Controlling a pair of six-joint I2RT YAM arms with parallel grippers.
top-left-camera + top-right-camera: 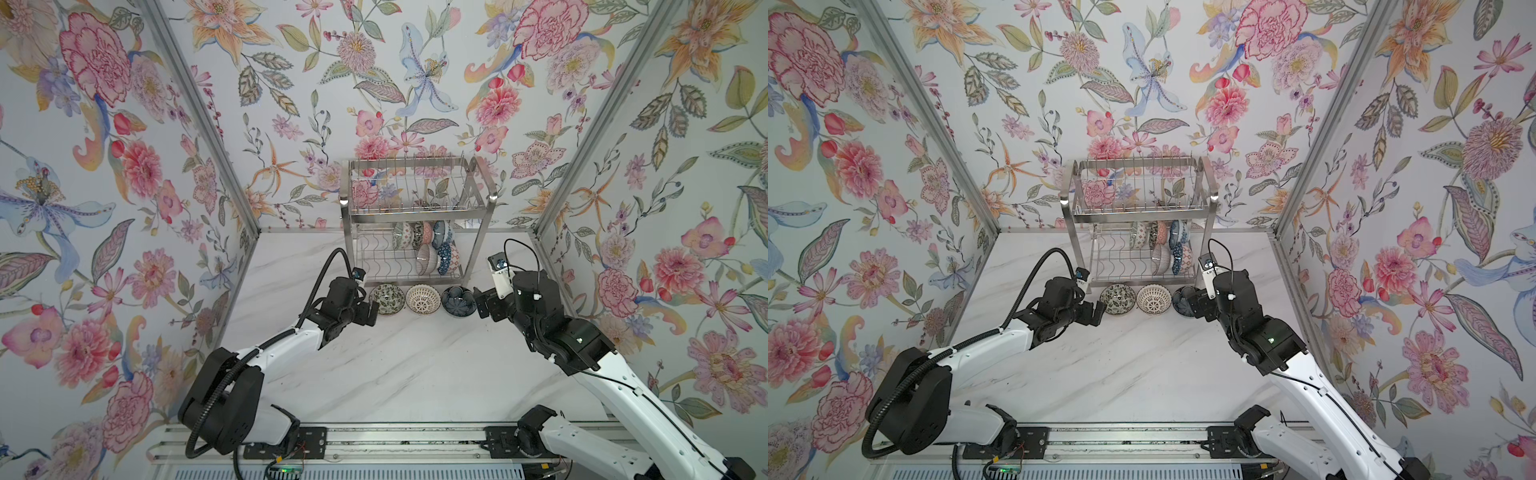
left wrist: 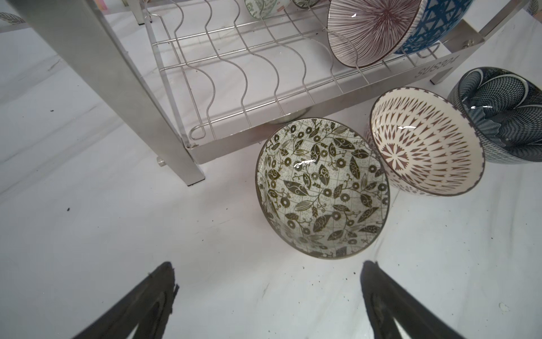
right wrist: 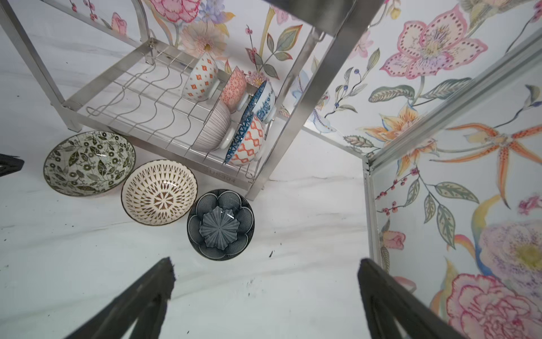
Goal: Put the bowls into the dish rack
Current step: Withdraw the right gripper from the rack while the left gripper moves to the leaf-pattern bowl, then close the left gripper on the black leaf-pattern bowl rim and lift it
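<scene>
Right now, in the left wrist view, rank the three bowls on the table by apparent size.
1. leaf-patterned bowl
2. white triangle-patterned bowl
3. dark blue bowl, partly cut off
The nearest looks largest, so real sizes may match.

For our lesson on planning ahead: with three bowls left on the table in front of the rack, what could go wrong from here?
The leaf-patterned bowl, white bowl and dark blue bowl sit packed in a row; open left fingers gripping one might knock its neighbour. The racked bowls lean together at one end of the dish rack; adding another could topple them.
</scene>
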